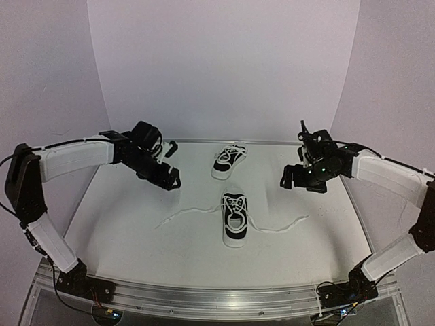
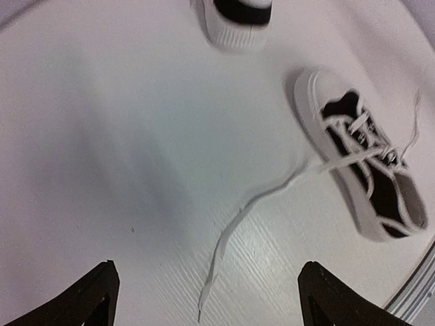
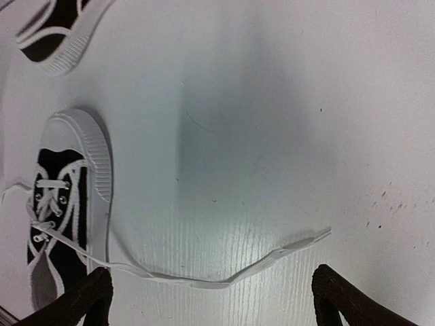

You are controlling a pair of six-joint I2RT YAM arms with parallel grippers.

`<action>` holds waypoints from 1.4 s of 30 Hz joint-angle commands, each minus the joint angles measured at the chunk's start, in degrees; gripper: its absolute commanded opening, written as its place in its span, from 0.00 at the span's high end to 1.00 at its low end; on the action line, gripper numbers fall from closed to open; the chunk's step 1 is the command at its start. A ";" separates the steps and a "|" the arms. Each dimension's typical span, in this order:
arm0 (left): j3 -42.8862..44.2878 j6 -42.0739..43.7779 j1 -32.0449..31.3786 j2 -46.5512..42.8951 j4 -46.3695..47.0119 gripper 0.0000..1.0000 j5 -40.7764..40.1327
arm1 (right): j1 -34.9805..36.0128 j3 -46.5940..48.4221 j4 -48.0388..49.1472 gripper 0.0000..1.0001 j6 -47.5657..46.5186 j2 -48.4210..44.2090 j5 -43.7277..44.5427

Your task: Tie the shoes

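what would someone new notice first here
The near shoe at the middle of the table, its white laces flung out loose to either side. Behind it sits the far shoe, laces bunched on top. The left gripper and right gripper hang open on either side, holding nothing.

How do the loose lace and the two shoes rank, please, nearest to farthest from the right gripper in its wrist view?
1. Loose lace, just ahead of the right gripper.
2. Near shoe, at left.
3. Far shoe, top-left corner.
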 commanded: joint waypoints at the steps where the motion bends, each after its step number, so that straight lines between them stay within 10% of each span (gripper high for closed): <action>1: -1.30 1.32 0.02 -9.29 14.72 0.01 -6.04 | -0.25 4.43 5.01 0.02 -2.79 -7.78 5.27; 18: 9.74 29.28 -4.74 14.15 4.11 0.02 9.74 | -0.26 19.42 2.78 0.02 -6.72 7.85 -16.20; 42: 21.64 40.73 -10.79 34.29 -5.22 0.72 0.79 | -0.26 18.92 2.58 0.02 -5.45 7.40 -17.64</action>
